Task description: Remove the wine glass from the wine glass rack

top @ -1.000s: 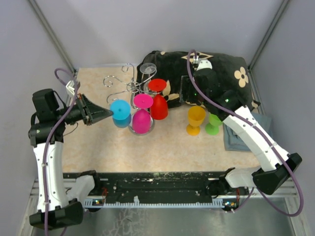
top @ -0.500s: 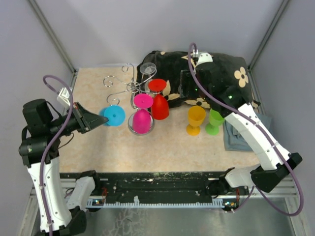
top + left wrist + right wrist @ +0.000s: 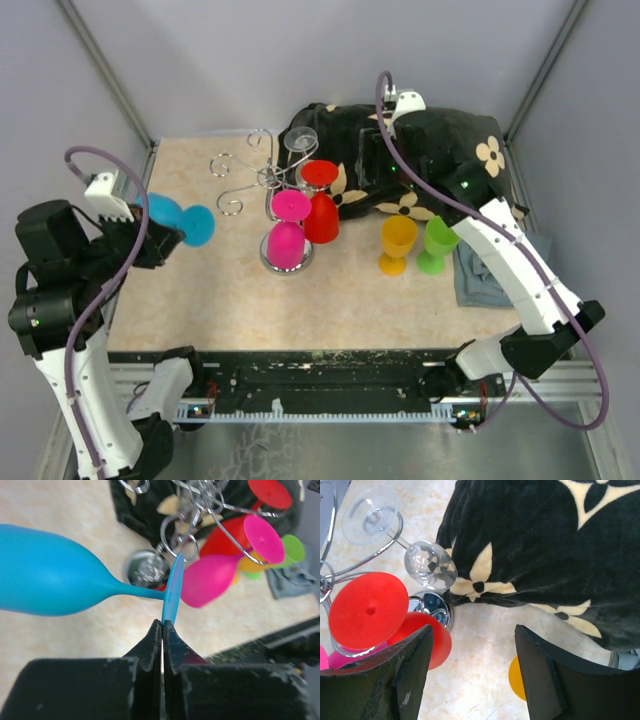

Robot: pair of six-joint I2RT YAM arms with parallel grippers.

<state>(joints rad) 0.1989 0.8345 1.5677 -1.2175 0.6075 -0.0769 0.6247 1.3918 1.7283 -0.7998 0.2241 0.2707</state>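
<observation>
Grip: my left claw is pinched on the foot rim of the blue wine glass, which lies sideways, apart from the wine glass rack ahead. I judge it light, smooth plastic. This edge hold may pivot; the stem would be surer. Bare tabletop lies beneath the claw. My right claw stands apart, empty.

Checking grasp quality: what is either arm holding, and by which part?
The left gripper pinches the blue wine glass by its foot's rim; right gripper holds nothing.
</observation>
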